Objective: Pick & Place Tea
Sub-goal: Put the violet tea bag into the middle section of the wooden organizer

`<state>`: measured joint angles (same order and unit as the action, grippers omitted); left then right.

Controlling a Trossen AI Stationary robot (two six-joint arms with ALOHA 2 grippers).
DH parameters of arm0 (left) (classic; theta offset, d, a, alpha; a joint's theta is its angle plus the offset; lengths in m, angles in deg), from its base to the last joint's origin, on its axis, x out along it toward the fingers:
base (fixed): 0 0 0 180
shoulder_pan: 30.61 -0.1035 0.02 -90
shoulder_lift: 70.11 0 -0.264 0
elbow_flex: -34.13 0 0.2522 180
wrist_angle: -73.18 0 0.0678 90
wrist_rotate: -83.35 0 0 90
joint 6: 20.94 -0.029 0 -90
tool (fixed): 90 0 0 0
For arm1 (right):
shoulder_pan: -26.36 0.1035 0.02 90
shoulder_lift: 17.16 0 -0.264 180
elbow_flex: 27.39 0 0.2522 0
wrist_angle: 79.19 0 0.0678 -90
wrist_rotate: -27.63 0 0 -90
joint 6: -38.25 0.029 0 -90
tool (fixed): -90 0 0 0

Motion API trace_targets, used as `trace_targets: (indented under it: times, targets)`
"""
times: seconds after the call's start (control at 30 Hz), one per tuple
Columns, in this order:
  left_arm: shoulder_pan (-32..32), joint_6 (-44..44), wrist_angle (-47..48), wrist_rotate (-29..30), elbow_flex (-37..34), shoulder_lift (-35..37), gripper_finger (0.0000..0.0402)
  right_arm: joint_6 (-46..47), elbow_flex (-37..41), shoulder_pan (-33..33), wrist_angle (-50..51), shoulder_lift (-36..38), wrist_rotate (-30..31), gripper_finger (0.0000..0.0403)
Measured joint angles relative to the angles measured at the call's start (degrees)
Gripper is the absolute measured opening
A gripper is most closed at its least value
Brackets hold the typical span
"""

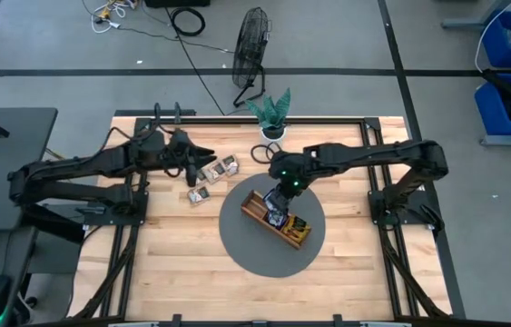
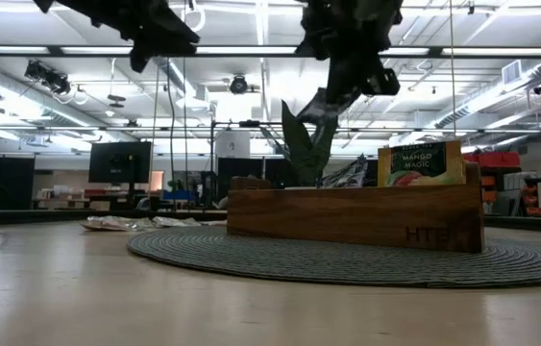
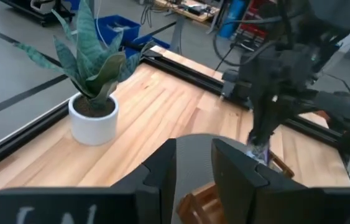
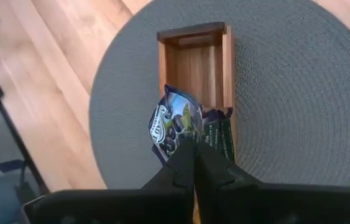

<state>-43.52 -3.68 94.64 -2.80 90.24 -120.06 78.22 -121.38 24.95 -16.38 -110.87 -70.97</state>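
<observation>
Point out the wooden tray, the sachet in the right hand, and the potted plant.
wooden tray (image 4: 193,59): right wrist view, floor of its empty end compartment.
blue sachet (image 4: 173,121): right wrist view, printed face.
potted plant (image 3: 92,118): left wrist view, white pot.

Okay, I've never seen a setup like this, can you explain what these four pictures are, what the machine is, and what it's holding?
It is one moment seen by four cameras: one overhead, one at table height, one on each wrist. Two dark robot arms work at a wooden table. On a round grey mat lies a wooden tray. The right gripper, above the tray, is shut on a dark blue tea sachet. More sachets lie loose near the left gripper, which hangs above the table, fingers apart, holding nothing visible. A potted plant stands at the far edge.
</observation>
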Motion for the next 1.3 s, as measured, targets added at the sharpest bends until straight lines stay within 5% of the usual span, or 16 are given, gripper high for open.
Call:
trace_targets:
  times: [0.83,1.3]
  targets:
    - [0.6,-1.5,7.3,0.0,0.0,4.0,0.0103,-5.1,0.0,6.0,4.0,-8.1,9.1,0.0000]
    - [0.6,-2.1,7.5,-0.1,0.0,4.0,0.0103,-5.5,0.0,7.1,1.4,-9.9,7.5,0.0000]
